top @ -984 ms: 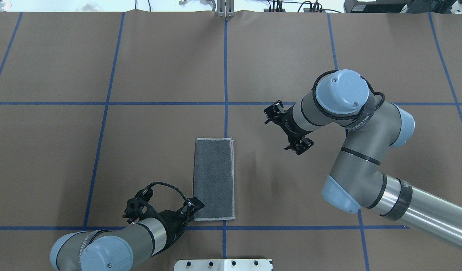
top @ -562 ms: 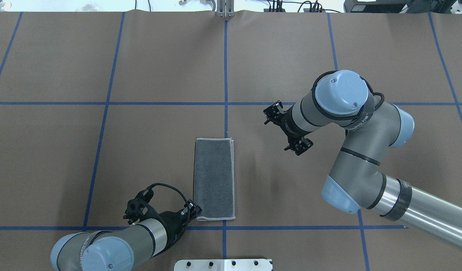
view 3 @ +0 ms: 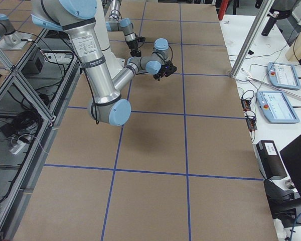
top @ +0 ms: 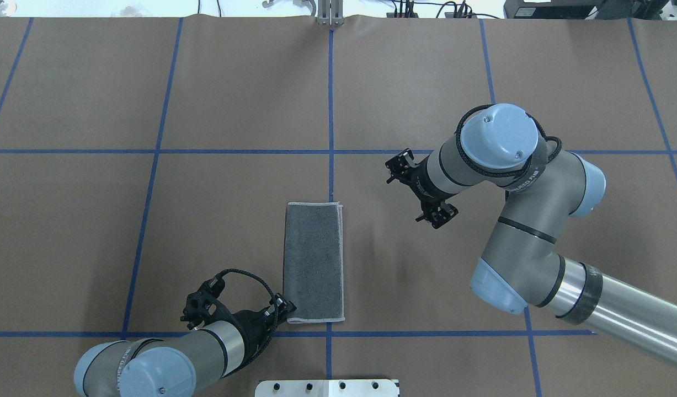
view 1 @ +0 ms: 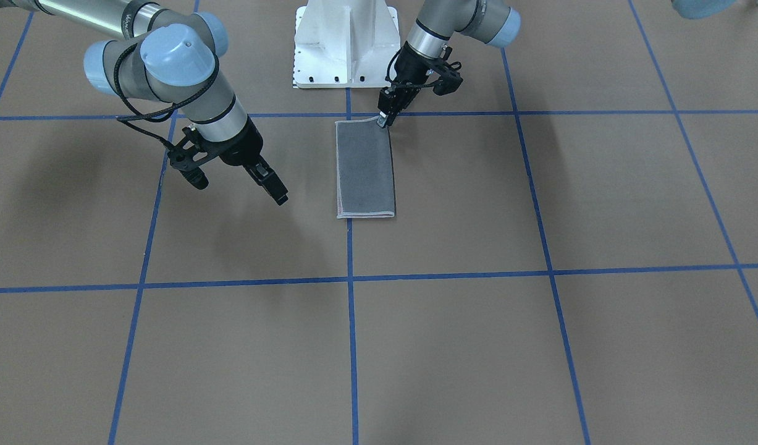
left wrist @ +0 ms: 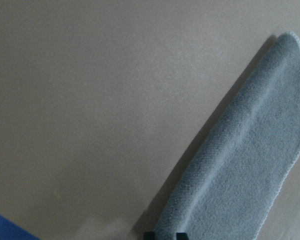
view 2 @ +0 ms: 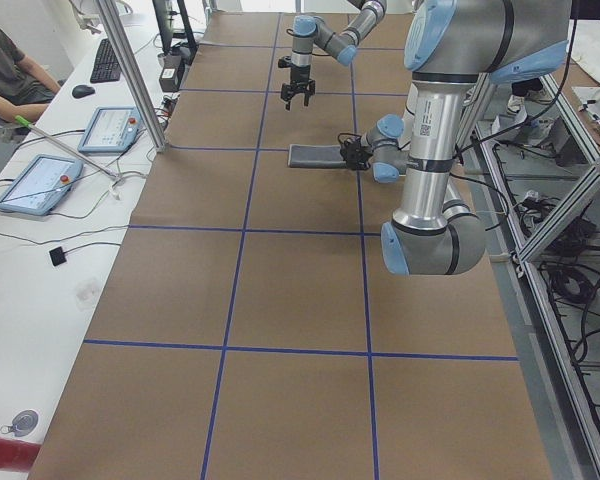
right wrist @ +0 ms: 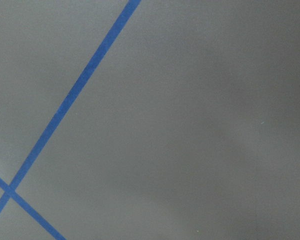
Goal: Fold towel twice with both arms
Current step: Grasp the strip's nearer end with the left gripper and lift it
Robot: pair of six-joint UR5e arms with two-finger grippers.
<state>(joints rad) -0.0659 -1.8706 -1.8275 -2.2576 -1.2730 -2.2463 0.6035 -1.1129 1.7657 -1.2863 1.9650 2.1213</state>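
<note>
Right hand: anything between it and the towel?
Nothing visible. In the front-facing view, only bare table lies between the right hand and the towel. The hand hangs off to one side of the towel's long edge, apart from the cloth.

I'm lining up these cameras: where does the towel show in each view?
Front-facing: towel upper centre.
Overhead: lower centre.
Exterior left: upper centre, small.
Exterior right: cannot tell, behind the near arm.
Left wrist: right half.
Right wrist: not in it.
Shared landmark: left end effector at its corner.
</note>
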